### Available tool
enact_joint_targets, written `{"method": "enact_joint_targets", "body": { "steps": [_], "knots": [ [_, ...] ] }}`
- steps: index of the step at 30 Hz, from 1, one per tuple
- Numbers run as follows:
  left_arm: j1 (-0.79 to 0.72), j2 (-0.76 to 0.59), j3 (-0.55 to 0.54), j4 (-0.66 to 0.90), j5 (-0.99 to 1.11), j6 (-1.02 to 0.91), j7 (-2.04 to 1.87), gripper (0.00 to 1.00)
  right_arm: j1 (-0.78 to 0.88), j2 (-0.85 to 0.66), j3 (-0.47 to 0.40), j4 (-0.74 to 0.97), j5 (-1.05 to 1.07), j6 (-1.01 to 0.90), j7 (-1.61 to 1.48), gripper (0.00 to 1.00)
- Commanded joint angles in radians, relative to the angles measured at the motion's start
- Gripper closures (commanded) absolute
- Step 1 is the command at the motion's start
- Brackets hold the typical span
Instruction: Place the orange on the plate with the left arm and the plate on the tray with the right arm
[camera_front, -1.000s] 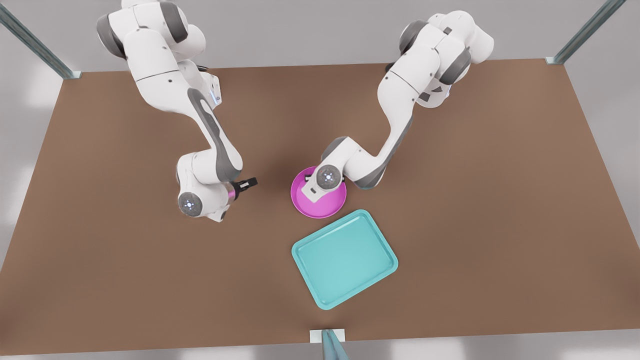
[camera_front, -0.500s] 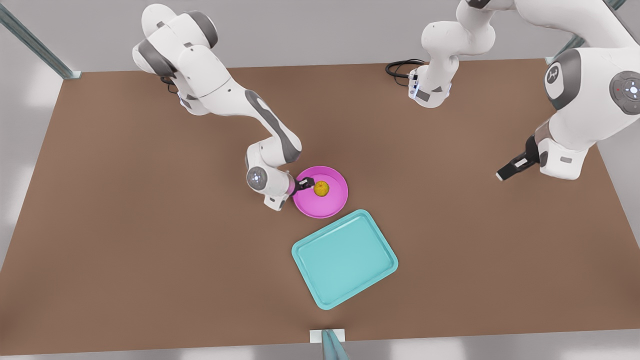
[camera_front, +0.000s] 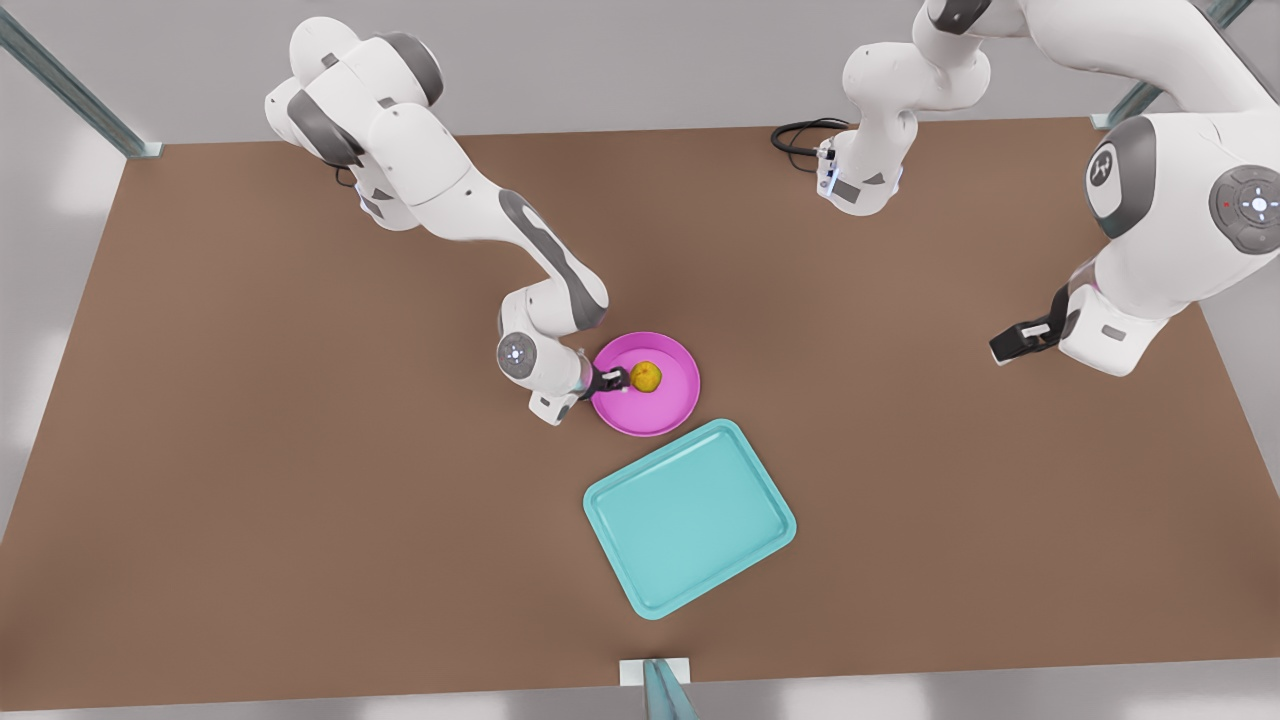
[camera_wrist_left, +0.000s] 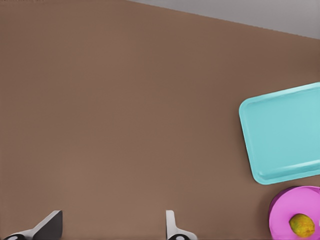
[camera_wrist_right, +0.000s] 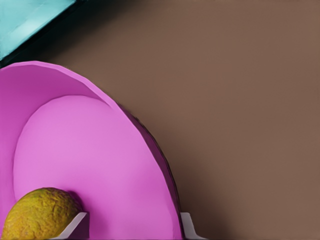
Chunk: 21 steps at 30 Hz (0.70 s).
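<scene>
The orange (camera_front: 646, 376) rests inside the pink plate (camera_front: 670, 412), at its middle. The turquoise tray (camera_front: 690, 518) lies just in front of the plate, close to it. The arm on the front view's left carries my right gripper (camera_front: 612, 380), which is low at the plate's left rim. In the right wrist view this gripper (camera_wrist_right: 134, 227) is open with the plate's rim (camera_wrist_right: 165, 170) between its fingers and the orange (camera_wrist_right: 40, 215) beside the inner one. My left gripper (camera_front: 1005, 345) hangs open far to the front view's right, over bare table. Its wrist view shows the open gripper (camera_wrist_left: 111, 230), the tray (camera_wrist_left: 285, 135) and the plate (camera_wrist_left: 282, 210) farther off.
A black cable (camera_front: 795, 135) loops on the table's back edge by the base of the arm on the front view's right. Metal frame posts stand at the back corners, and a bracket (camera_front: 655, 672) sits at the middle of the front edge.
A second ago the arm on the front view's right hung over the plate; it has pulled far right. The other arm reached the plate's rim, and the plate has shifted slightly rightward.
</scene>
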Motion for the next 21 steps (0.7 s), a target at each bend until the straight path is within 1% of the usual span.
{"method": "enact_joint_targets", "body": {
  "steps": [1,2,3,5,8,15,19,21],
  "knots": [
    [0.001,-0.001,0.0,0.001,0.001,-0.003,0.187,0.0,-0.002,-0.002,0.0,0.002,0.001,0.003,0.041,0.44],
    [0.001,-0.002,0.0,0.002,-0.002,-0.005,0.187,0.0,-0.002,0.0,0.0,0.007,0.001,-0.003,0.041,0.61],
    [-0.001,-0.002,0.0,0.014,-0.002,-0.003,0.187,0.0,-0.002,0.002,0.0,0.007,0.0,-0.003,0.041,0.67],
    [0.001,0.002,0.003,0.022,0.002,-0.005,0.187,0.0,-0.002,0.002,0.0,0.007,0.0,-0.003,0.032,0.73],
    [0.001,0.014,0.008,0.022,-0.001,0.0,0.198,0.0,-0.002,0.003,0.0,0.01,0.0,-0.005,0.029,0.79],
    [0.004,0.013,0.009,0.022,-0.002,0.0,0.2,0.0,-0.002,-0.021,0.0,0.022,-0.002,-0.006,0.027,0.79],
    [0.002,0.01,0.009,0.022,-0.002,-0.005,0.2,0.0,-0.023,-0.078,0.0,0.024,0.0,-0.005,0.029,0.79],
    [0.002,0.007,0.009,0.022,-0.002,-0.005,0.2,0.0,-0.044,-0.083,-0.001,0.068,0.001,0.0,0.035,0.79]
  ]
}}
